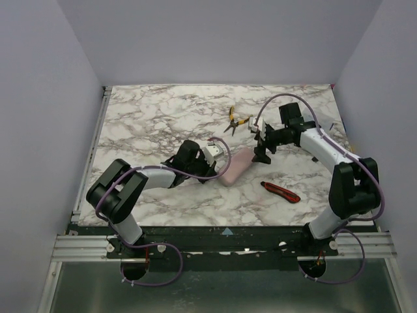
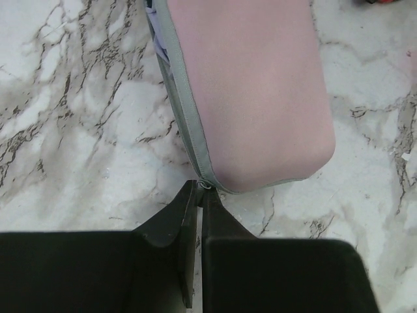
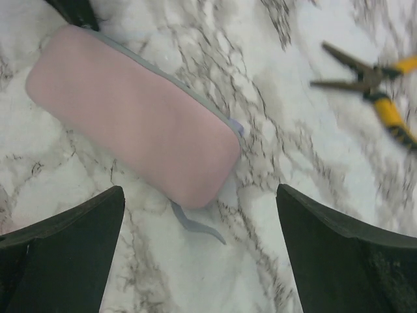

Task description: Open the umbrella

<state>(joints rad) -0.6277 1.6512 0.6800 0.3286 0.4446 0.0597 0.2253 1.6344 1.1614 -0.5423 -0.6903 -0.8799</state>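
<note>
The umbrella is in its case, with a bit of lavender fabric showing. A pale pink oblong case (image 1: 236, 166) with a grey zipper lies mid-table. In the left wrist view the case (image 2: 254, 98) fills the top. My left gripper (image 2: 201, 189) is shut at the case's near end, its tips pinching the small metal zipper pull (image 2: 205, 185). In the top view the left gripper (image 1: 220, 171) touches the case's left end. My right gripper (image 1: 262, 155) is open and empty above the right end. In the right wrist view it (image 3: 199, 190) straddles the case (image 3: 137, 114) end and a grey strap (image 3: 195, 227).
Yellow-handled pliers (image 1: 238, 121) lie behind the case and also show in the right wrist view (image 3: 378, 85). A red-and-black utility knife (image 1: 281, 192) lies right of the case near the front edge. Walls enclose the marble table (image 1: 150, 117) on three sides.
</note>
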